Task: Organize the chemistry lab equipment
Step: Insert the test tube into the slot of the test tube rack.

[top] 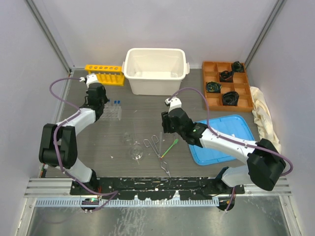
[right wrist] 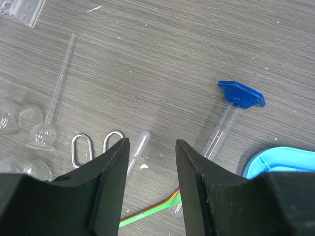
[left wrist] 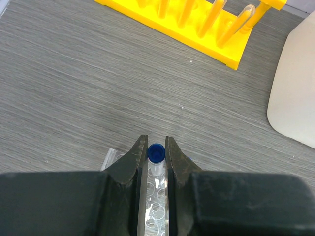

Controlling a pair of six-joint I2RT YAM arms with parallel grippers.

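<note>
Lighting: bright, diffuse, from overhead. Shadows: soft, faint, on the grey table [top: 147,113]. Focus: overhead view sharp; wrist views softer along their bottom edges.

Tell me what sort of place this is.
Likely a robot test cell staged as a chemistry bench: a yellow rack, a blue-capped test tube and a blue-based cylinder on a walled table.

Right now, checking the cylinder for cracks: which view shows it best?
Right wrist: the cylinder lies flat, blue base and markings clear. The top view hides it, likely under the right arm; the left wrist misses it.
</note>
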